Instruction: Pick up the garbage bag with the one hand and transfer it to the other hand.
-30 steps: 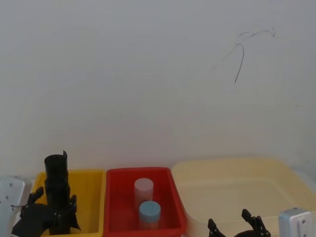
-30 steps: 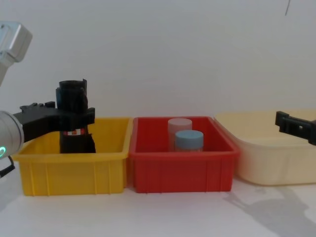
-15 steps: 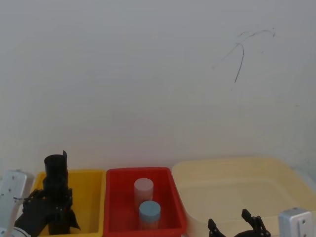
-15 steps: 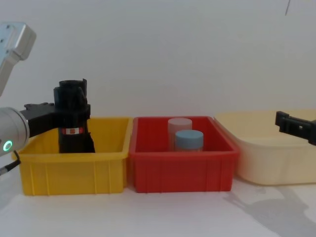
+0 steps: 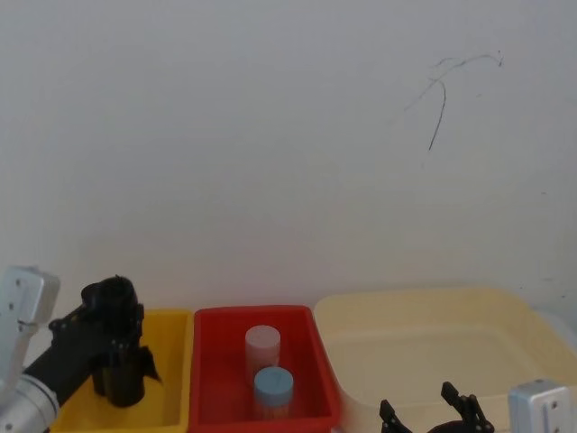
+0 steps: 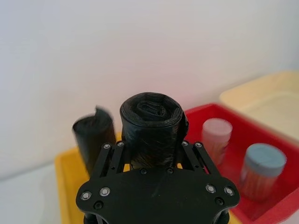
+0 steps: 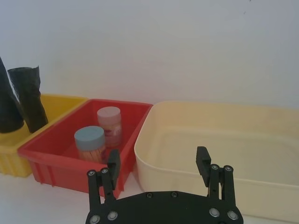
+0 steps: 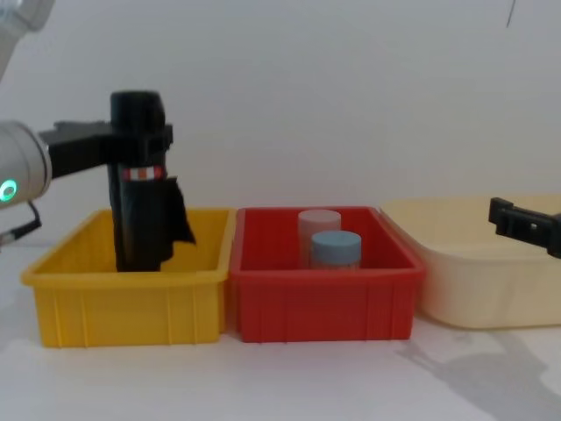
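Right now I am watching the left gripper point(image 6: 150, 150) clamping both fingers around the garbage bag point(image 8: 138, 175), gripping it just above the red-and-white label band. The left arm is reaching in level from the left edge of the chest view, holding the bag upright over the yellow bin point(image 8: 131, 307). The bag's lower end is hanging down about to the bin's rim, and I cannot tell whether it is touching the bin floor. A plain black roll point(image 6: 93, 137) is standing in that same bin just beside the held bag. The right gripper point(image 7: 158, 163) is hovering low in front of the cream tub point(image 8: 491, 298) with its fingers spread apart and nothing between them, well apart from the bag. Between the two arms the red bin point(image 8: 320, 307) is sitting against the yellow one, carrying a pale-lidded jar point(image 8: 319, 221) with a blue-lidded jar point(image 8: 336, 250) in front of it. All three containers are resting in a row on the white counter point(image 8: 307, 377) against the wall.
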